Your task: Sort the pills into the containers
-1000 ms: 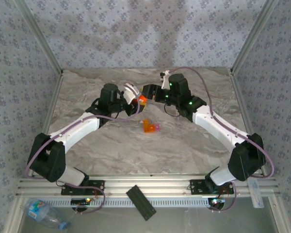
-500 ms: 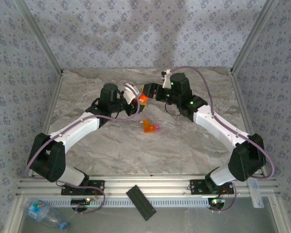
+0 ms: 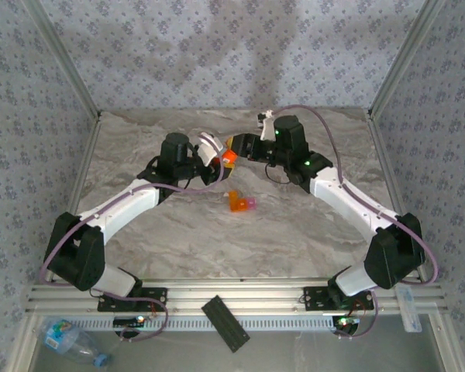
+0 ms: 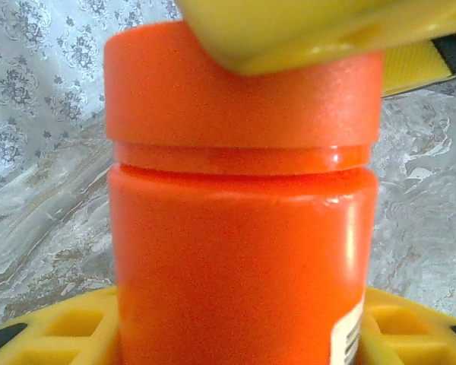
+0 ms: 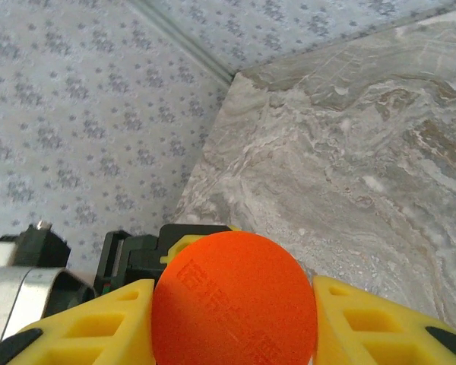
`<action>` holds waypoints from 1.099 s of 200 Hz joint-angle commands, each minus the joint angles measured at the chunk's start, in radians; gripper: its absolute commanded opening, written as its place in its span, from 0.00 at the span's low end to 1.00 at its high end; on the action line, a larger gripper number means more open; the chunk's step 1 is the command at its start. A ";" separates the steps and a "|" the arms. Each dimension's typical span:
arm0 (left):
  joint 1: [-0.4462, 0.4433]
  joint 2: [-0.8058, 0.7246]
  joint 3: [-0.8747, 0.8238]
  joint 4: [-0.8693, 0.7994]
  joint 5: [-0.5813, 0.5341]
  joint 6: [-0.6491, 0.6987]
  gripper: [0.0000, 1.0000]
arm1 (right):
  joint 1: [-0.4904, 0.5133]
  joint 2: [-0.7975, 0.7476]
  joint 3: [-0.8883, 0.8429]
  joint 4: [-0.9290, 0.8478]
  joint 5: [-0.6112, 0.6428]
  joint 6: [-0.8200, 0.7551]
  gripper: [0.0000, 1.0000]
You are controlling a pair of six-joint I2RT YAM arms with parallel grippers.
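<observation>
The orange pill bottle point(image 3: 227, 158) hangs above the back middle of the table between both grippers. My left gripper point(image 3: 217, 155) is shut on the bottle's body point(image 4: 243, 251), with a yellow finger on each side. My right gripper point(image 3: 234, 146) is shut on the bottle's round orange cap point(image 5: 234, 300), its yellow fingers point(image 5: 99, 327) pressed against both sides. One of those fingers point(image 4: 304, 30) lies over the cap in the left wrist view. The tiny orange compartment point(image 3: 236, 203) with its pink piece lies on the table nearer the front. Pills are out of view.
A black flat bar point(image 3: 225, 322) rests on the front rail between the arm bases. A clear plastic bottle point(image 3: 70, 339) lies at the bottom left, off the table. Metal frame posts point(image 3: 77, 85) and patterned walls close in the table's sides and back.
My right gripper has stayed at the bottle's cap and its jaws have closed on it. The left arm and the bottle have stayed put.
</observation>
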 commanded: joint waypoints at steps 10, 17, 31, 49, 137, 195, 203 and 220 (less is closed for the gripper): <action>0.003 -0.022 0.048 -0.004 0.132 -0.012 0.00 | -0.052 0.016 -0.015 0.026 -0.238 -0.286 0.46; 0.006 -0.022 0.054 -0.014 0.161 -0.021 0.00 | -0.062 0.018 -0.018 0.019 -0.276 -0.342 0.47; 0.013 -0.021 0.066 -0.037 0.226 -0.038 0.00 | -0.083 0.028 -0.016 -0.010 -0.341 -0.438 0.48; 0.021 -0.013 0.085 -0.069 0.298 -0.051 0.00 | -0.105 0.045 -0.008 -0.013 -0.390 -0.461 0.49; 0.022 -0.006 0.051 -0.034 0.070 0.015 0.00 | -0.136 -0.105 -0.063 -0.001 -0.117 0.008 0.85; 0.021 0.017 0.067 -0.040 0.069 0.029 0.00 | -0.024 -0.082 -0.056 -0.014 0.094 0.155 0.88; 0.020 0.019 0.067 -0.040 0.071 0.028 0.00 | -0.012 -0.069 -0.054 -0.019 0.098 0.150 0.88; 0.018 0.019 0.067 -0.039 0.072 0.027 0.00 | 0.011 -0.043 0.000 -0.022 0.099 0.149 0.87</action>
